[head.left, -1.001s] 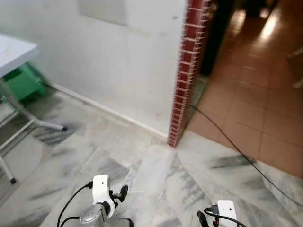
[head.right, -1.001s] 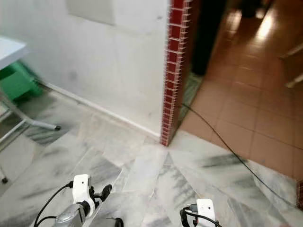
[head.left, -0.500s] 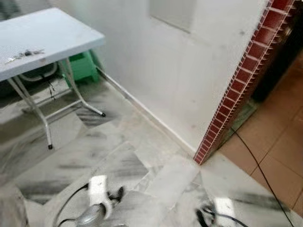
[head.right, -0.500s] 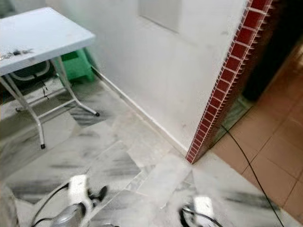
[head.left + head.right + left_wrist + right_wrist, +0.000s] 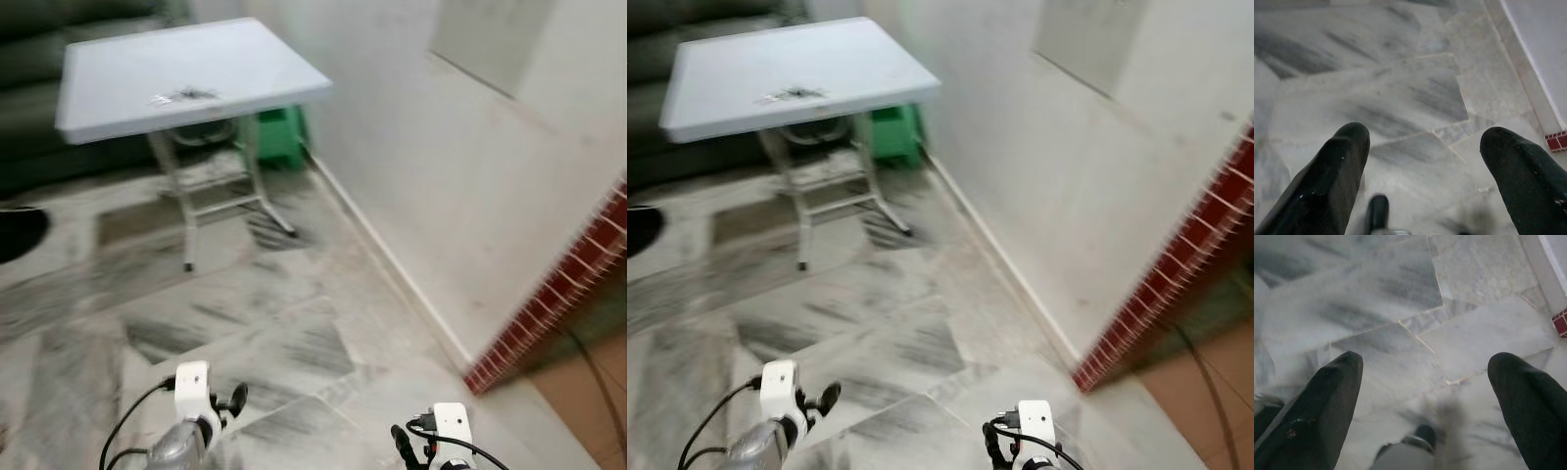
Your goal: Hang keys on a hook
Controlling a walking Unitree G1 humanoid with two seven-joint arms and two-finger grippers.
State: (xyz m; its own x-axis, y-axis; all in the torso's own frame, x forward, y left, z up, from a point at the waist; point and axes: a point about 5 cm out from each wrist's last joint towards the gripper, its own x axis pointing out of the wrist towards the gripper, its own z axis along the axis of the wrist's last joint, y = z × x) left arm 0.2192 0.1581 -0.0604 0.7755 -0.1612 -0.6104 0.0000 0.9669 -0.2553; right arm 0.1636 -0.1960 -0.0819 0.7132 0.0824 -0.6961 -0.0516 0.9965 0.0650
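Observation:
A small bunch of keys (image 5: 186,95) lies on top of a pale folding table (image 5: 245,73) at the far left of the room. Both arms hang low over the marble floor, well short of the table. In its wrist view my left gripper (image 5: 1425,137) is open, and only floor lies between its black fingers (image 5: 1344,147). My right gripper (image 5: 1425,364) is open too, with only marble slabs showing between its fingers (image 5: 1337,377). In the head view the white wrist units (image 5: 193,384) (image 5: 451,423) sit at the bottom edge.
A white wall (image 5: 441,176) with a baseboard runs along the right to a red brick pillar (image 5: 554,308). A green crate (image 5: 281,132) sits under the table by the wall. A dark sofa (image 5: 69,39) stands behind the table. A black cable (image 5: 593,367) crosses the floor at right.
The camera has swung left: the table with the keys has come fully into view, while the brick pillar and tiled doorway slid off to the right. Both arms have swung round with the camera.

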